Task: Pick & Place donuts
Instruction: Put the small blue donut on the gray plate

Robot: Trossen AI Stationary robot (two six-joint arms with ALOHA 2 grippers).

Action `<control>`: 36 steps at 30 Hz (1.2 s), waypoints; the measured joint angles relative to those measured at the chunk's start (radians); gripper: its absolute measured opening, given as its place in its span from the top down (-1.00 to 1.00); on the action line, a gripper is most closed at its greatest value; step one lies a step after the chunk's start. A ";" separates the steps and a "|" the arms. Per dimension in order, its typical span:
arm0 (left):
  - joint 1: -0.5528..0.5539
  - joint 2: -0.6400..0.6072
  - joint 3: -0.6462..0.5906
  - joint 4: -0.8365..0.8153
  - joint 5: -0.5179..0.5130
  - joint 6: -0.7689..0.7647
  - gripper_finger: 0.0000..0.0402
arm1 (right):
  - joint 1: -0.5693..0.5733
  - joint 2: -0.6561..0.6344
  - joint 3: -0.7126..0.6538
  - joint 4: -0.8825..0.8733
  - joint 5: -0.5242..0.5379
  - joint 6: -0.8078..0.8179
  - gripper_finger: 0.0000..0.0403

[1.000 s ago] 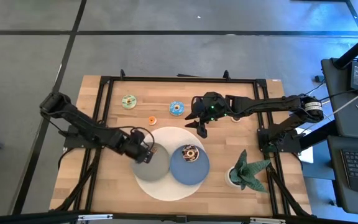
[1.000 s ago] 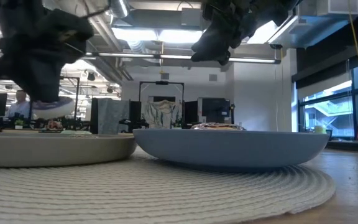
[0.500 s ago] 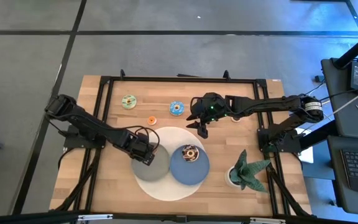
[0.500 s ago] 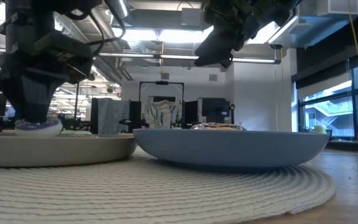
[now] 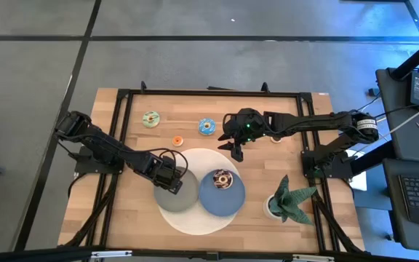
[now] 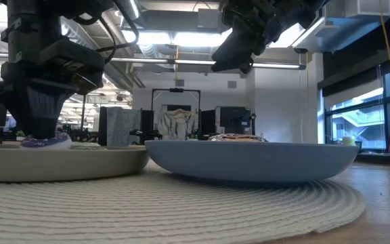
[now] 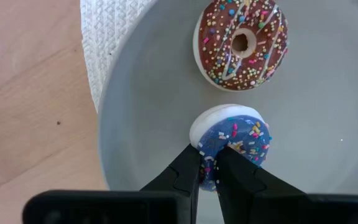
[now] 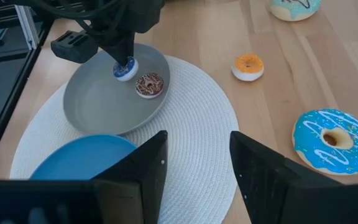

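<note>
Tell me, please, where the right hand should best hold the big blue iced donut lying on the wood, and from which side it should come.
The big blue iced donut lies flat on the bare table, hole up, nothing touching it. I would bring the open right hand straight down from above, one finger in the hole and one outside, pinching the ring wall; or span the whole ring across its sides.

From above, the left claw (image 5: pixel 170 180) hides the grey plate's (image 5: pixel 184 198) two donuts.
</note>
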 joint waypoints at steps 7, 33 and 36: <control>0.002 0.000 0.000 -0.001 0.042 -0.031 0.79 | 0.000 0.000 0.000 0.000 0.000 0.000 0.13; 0.002 -0.001 0.000 -0.022 0.060 -0.010 0.40 | 0.000 0.000 0.000 0.000 -0.001 -0.001 0.13; 0.002 -0.001 0.000 -0.021 0.060 -0.010 0.37 | 0.000 0.000 0.000 0.000 -0.001 -0.001 0.13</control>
